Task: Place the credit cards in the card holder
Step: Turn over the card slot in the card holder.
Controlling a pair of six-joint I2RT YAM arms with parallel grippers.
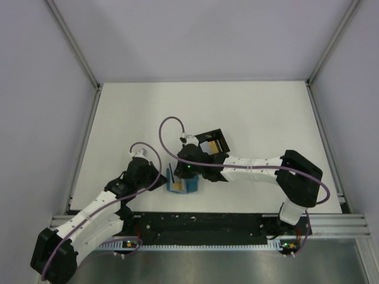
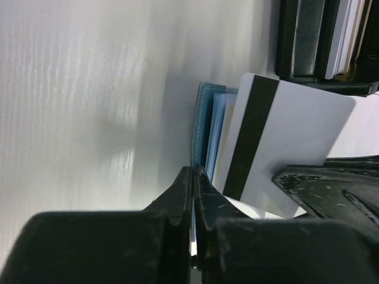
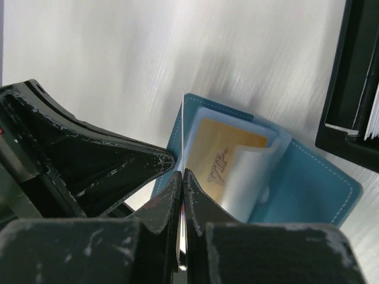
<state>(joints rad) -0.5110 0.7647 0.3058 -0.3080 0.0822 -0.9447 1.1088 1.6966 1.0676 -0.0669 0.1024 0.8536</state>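
Closest in, right gripper (image 3: 182,173) pinches a white card (image 2: 290,130) edge-on at the open blue wallet (image 3: 308,189) on the table (image 1: 266,118); left gripper (image 2: 194,177) clamps its cover (image 2: 201,130). I worry the card snags the sleeve (image 3: 254,177) over the gold card (image 3: 222,148) and slips from my grip.

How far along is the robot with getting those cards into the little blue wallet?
One gold card is already tucked inside the card holder. Right now the left gripper pinches its cover while the right gripper holds a white striped card beside it. More cards wait in the black tray.
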